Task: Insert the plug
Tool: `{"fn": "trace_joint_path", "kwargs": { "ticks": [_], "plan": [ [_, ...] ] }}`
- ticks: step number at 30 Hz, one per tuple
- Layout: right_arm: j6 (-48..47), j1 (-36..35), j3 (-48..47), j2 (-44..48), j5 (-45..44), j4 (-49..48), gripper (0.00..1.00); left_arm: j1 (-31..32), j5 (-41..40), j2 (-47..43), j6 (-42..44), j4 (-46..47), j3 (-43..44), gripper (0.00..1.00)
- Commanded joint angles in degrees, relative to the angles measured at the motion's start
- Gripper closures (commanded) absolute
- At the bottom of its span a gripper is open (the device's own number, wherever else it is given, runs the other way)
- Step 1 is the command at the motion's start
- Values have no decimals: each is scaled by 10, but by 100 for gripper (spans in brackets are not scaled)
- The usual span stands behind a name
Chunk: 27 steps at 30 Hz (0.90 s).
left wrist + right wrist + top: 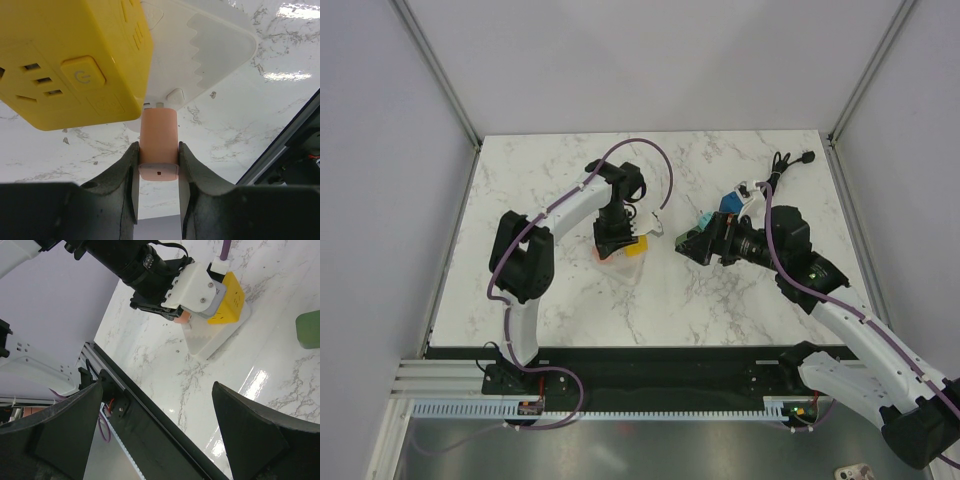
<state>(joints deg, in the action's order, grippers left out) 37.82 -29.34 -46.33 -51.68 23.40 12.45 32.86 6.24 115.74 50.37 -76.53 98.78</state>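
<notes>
One peach plug (pixel 158 131) is pinched in the left claw (pixel 158 149), its prongs at the socket of a white base (pixel 215 45) on the tabletop (pixel 240 130), beside the yellow socket cube. A sliver of prong seems to show at the joint, so seating looks unfinished. The next move calls for a straight push down into the white base without tilting or sliding it. Right of the cube the right claw (pixel 157 390) gapes wide and empty, bracing nothing. A green block (pixel 310 330) also lies to the cube's right, off the push line.
</notes>
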Motion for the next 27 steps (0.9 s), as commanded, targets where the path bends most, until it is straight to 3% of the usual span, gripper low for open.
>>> {"fn": "trace_joint_path", "kwargs": {
  "ticks": [1, 11, 27],
  "plan": [
    [-7, 3, -22, 9, -7, -3, 2, 3, 3, 12, 6, -64, 7, 98],
    [-10, 3, -24, 11, -10, 1, 2, -7, -19, 4, 7, -56, -5, 98],
    [-12, 3, -25, 17, -15, 5, 2, -3, 13, 18, 13, -50, 18, 98]
  ]
}}
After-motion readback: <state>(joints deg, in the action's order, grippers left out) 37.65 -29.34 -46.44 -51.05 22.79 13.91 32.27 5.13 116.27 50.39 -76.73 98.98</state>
